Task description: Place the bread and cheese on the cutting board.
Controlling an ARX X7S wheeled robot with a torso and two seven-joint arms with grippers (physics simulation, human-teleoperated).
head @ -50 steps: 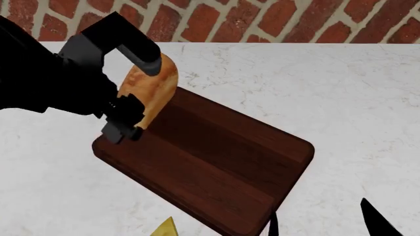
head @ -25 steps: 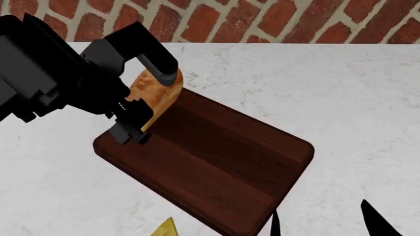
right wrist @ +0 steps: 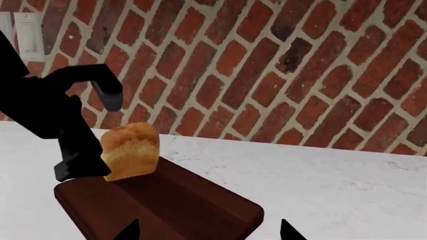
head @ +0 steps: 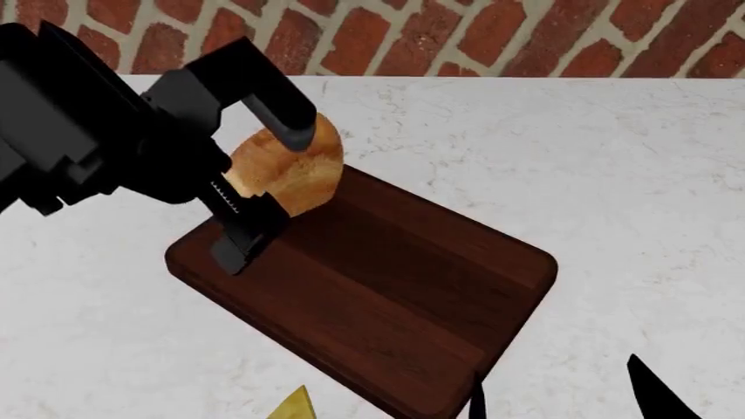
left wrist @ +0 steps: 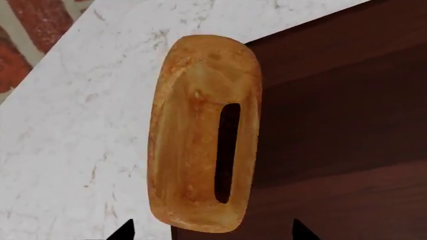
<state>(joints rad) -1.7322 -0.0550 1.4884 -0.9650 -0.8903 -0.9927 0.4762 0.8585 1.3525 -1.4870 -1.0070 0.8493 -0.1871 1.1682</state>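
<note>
The bread (head: 289,168), a golden-brown loaf, rests on the far left corner of the dark reddish-brown cutting board (head: 385,288). In the left wrist view the bread (left wrist: 193,135) lies along the board's (left wrist: 347,125) edge and partly overhangs the white counter. My left gripper (head: 265,199) is open, with one finger on each side of the loaf and not touching it. The cheese (head: 293,407), a pale-yellow wedge, lies on the counter near the board's front edge, cut off by the picture's edge. My right gripper (head: 559,397) is open and empty near the board's right front corner.
The white marble counter (head: 605,175) stretches to the right of the board. A red brick wall (head: 466,35) stands behind the counter. A white wall switch (right wrist: 30,32) shows in the right wrist view.
My left gripper's jaws have spread apart and let go of the bread. The loaf has shifted a little to the right and settled on the board's corner.
</note>
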